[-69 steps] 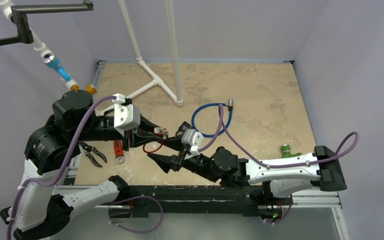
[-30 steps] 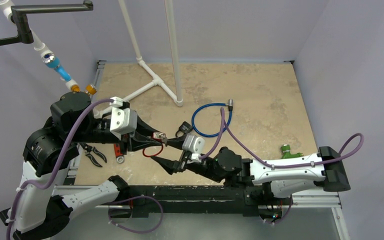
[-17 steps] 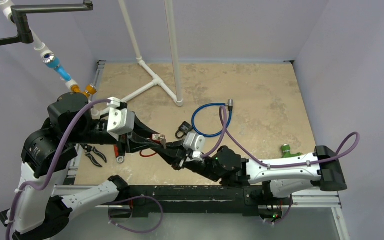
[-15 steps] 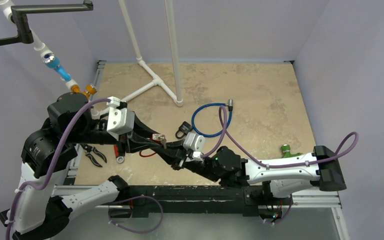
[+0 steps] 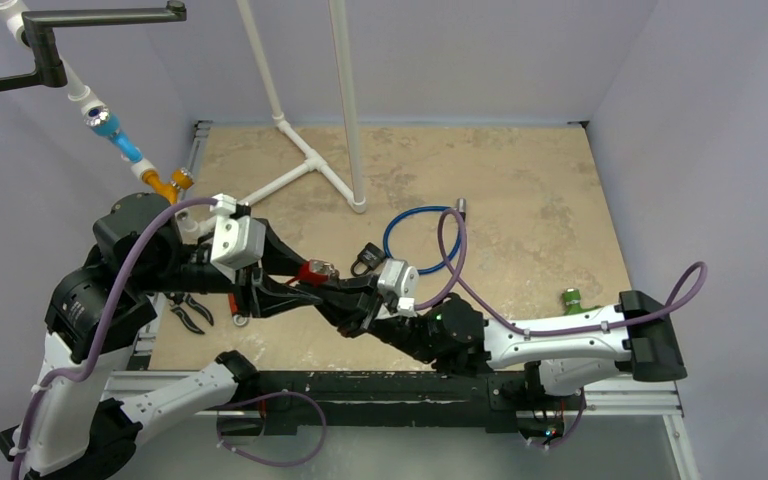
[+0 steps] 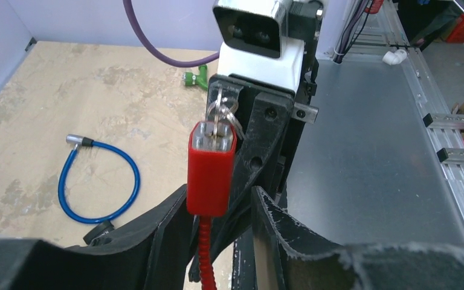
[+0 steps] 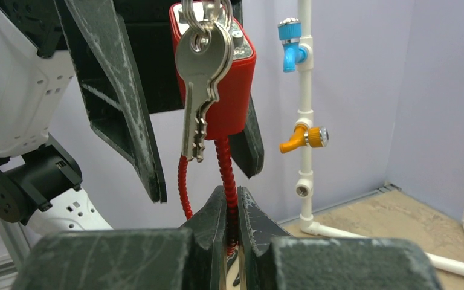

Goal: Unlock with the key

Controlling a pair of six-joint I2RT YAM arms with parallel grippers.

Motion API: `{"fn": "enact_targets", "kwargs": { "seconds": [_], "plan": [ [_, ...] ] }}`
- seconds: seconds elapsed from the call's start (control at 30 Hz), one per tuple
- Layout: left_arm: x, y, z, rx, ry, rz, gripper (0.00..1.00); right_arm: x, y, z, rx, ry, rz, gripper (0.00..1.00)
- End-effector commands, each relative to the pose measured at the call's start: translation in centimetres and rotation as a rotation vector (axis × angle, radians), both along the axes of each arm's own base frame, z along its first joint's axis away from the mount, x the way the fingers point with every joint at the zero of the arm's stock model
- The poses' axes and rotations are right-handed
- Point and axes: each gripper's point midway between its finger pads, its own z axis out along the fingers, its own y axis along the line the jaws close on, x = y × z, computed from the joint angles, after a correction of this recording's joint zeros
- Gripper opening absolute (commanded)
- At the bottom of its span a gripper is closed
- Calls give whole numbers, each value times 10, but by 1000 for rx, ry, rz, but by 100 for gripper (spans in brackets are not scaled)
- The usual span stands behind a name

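Right fingers (image 7: 214,229) pinch floppy red cable (image 7: 225,163) | left fingers (image 7: 121,109) spread round lock (image 7: 237,90) | we'd grip rigid lock body instead

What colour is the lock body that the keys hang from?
The lock body is red, like its cable; clearest in the right wrist view.

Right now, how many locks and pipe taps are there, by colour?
Red coiled-cable padlock: 1
Blue cable loop lock: 1
Black padlock: 1
Blue plastic tap: 1
Orange plastic tap: 1
Green plastic tap: 1
Total: 6
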Motion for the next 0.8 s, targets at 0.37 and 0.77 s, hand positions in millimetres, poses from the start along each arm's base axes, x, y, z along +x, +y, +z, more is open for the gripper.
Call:
{"fn": "enact_targets", "kwargs": {
  "seconds": [0.37,0.77],
  "plan": [
    [0,0,22,-68,-28,13,29,3,-8,40,174,49,-12,0],
    [5,3,26,-90,-28,52,29,3,-10,47,204,58,-6,0]
  ]
}}
